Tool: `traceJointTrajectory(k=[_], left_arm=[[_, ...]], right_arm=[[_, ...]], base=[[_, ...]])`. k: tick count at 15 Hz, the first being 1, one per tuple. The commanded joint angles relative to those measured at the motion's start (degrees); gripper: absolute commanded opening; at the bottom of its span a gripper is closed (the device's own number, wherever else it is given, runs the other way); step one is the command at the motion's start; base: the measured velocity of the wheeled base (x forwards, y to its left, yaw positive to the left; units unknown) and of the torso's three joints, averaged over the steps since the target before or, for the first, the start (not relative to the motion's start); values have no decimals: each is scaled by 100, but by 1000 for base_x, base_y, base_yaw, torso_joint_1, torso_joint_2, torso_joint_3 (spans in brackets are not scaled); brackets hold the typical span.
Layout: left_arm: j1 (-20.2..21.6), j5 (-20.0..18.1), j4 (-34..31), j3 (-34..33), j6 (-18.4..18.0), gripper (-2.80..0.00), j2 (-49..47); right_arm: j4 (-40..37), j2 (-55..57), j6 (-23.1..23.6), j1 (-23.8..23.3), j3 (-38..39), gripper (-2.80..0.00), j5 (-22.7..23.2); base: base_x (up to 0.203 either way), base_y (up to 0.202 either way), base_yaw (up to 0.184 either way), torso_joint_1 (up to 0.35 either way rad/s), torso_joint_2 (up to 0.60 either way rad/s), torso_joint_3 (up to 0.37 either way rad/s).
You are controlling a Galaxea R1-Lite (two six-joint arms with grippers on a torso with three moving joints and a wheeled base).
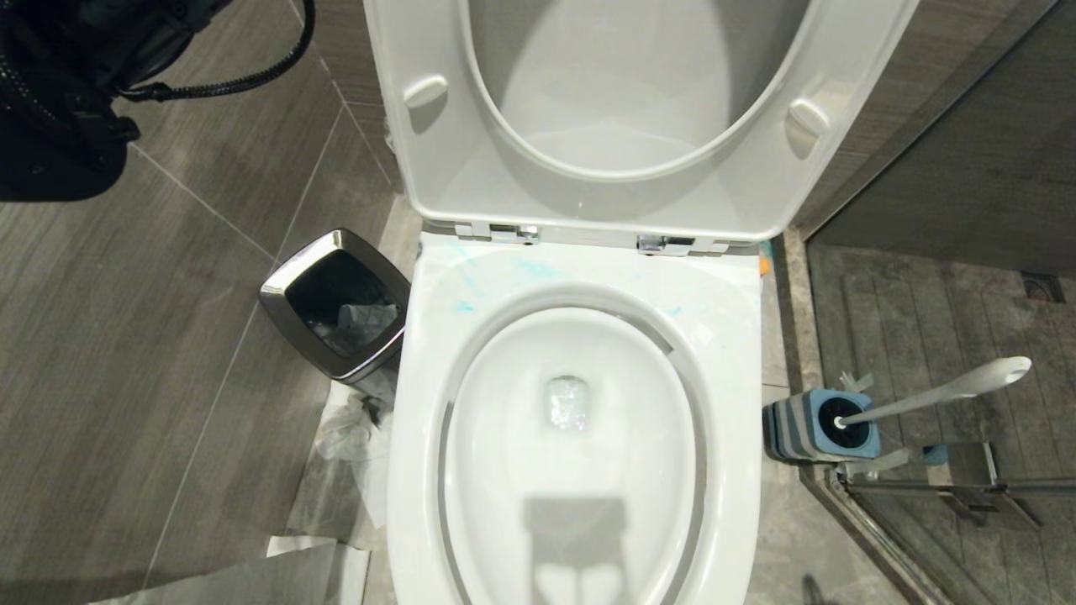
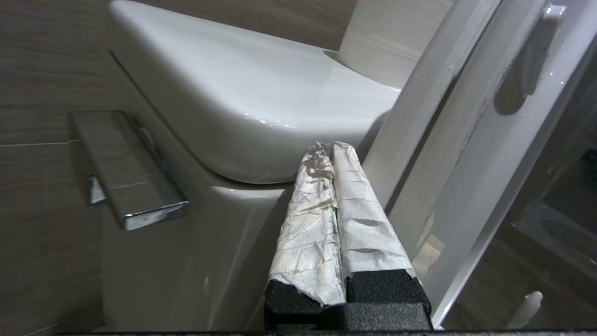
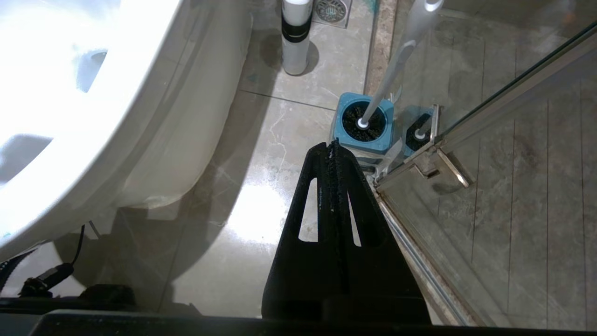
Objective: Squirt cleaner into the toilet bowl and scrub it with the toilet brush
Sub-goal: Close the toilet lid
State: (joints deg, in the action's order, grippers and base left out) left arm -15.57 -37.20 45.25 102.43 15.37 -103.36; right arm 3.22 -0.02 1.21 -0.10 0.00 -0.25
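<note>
Raised toilet lid to be pushed w/ left claw (image 2: 332,149), pressed together, empty.
Push forward slow from behind lid; right claw (image 3: 332,147) together too, parked nr toilet brush (image 3: 396,60).

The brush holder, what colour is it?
The brush holder is blue on top, with grey and blue stripes down its side; the head view shows it best.
</note>
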Motion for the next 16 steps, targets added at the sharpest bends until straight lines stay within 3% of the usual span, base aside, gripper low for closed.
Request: traceJointTrajectory(k=[1,5,9,16], left_arm=[[-31,-95,51,-9,27,-280,0],[-32,-437,77,-278,82,-280,103],[-26,-759,174,-1339,250,-280,590],[73,-875,150,-2835,1579,-280,2026]], right_arm=[[3,2,2,1,149,-280,-1],[3,2,2,1,149,-280,-1],[3,2,2,1,141,-280,-1],[3,2,2,1,149,-280,-1]], base=[[0,0,0,0,0,0],[0,0,0,0,0,0],[0,0,0,0,0,0],[0,0,0,0,0,0]])
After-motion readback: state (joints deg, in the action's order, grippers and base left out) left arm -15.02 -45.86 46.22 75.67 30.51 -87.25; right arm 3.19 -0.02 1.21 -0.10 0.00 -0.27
